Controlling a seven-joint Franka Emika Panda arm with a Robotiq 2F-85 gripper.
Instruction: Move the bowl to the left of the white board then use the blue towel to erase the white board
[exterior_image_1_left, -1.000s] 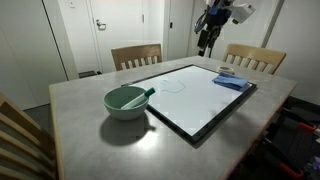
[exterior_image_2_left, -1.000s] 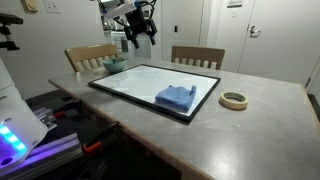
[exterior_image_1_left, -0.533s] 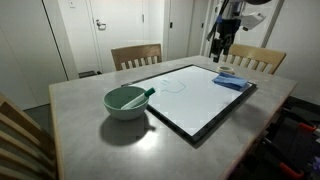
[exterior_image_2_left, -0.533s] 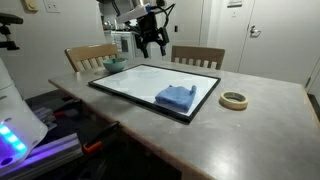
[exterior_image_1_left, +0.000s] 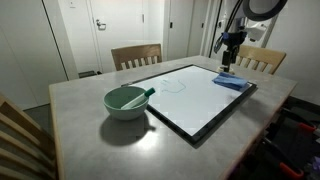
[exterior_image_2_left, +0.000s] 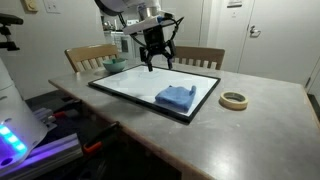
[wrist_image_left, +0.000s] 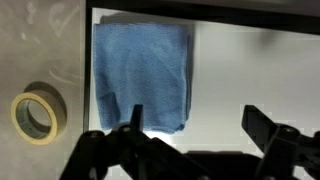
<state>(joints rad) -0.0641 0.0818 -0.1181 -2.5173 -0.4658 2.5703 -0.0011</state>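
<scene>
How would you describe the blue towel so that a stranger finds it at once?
Find the grey table and the large black-framed white board lying on it. The blue towel lies folded on the board's end nearest the tape roll. It is the only blue cloth; the bowl is pale green.

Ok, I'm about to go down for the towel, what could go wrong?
The blue towel lies flat on the white board, so the open pincer may strike the panel or nip only the top fold. In the wrist view the pincer is centred at the towel's edge; a straight drop could miss. The tape roll beside the frame could get swept off.
</scene>
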